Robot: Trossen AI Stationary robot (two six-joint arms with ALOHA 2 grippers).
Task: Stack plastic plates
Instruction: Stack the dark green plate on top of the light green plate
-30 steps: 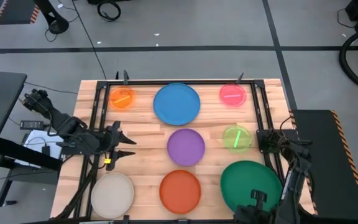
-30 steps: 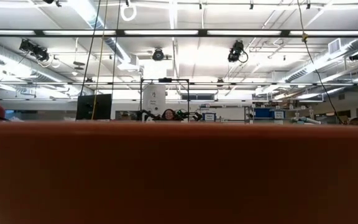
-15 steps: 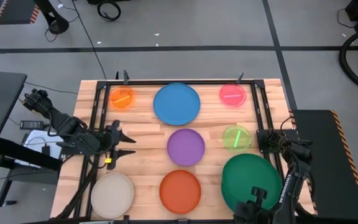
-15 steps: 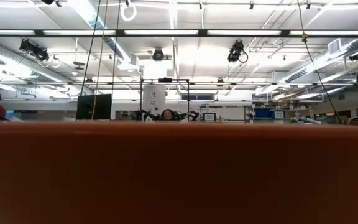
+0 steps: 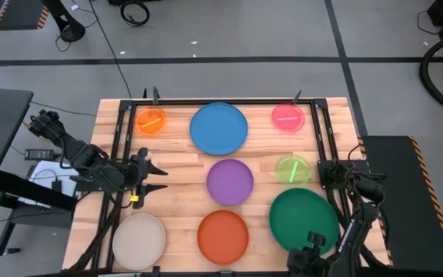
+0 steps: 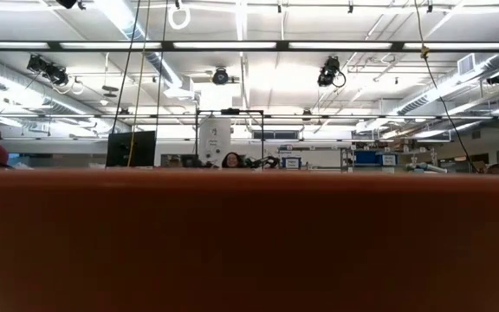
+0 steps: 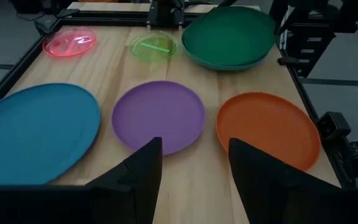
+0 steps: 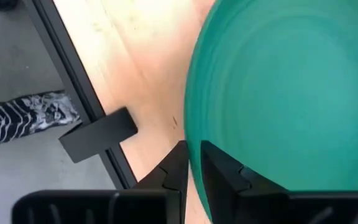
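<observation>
Right wrist view shows the right gripper [image 8: 192, 163] with its fingers opening to release the rim of the green plate [image 5: 304, 220], lowered near the worktop's [image 5: 179, 165] right front corner for stacking. Left gripper [image 5: 154, 178] waits, fingers spread, holding nothing, at the left edge.

A grey floor [image 5: 229, 38] fills the upper part of the high view, crossed by dark tape lines [image 5: 206, 59], with black cables [image 5: 133, 11] lying at its top edge. The wooden counter [image 5: 183, 158] sits in the lower centre, edged by a black metal frame [image 5: 221, 101]. In the low view, long ceiling light strips [image 6: 232, 45] run across the top, with pipes [image 6: 137, 43] and hanging cameras [image 6: 329, 71] beneath. Shelving and monitors [image 6: 131, 147] line the far middle of the frame.
</observation>
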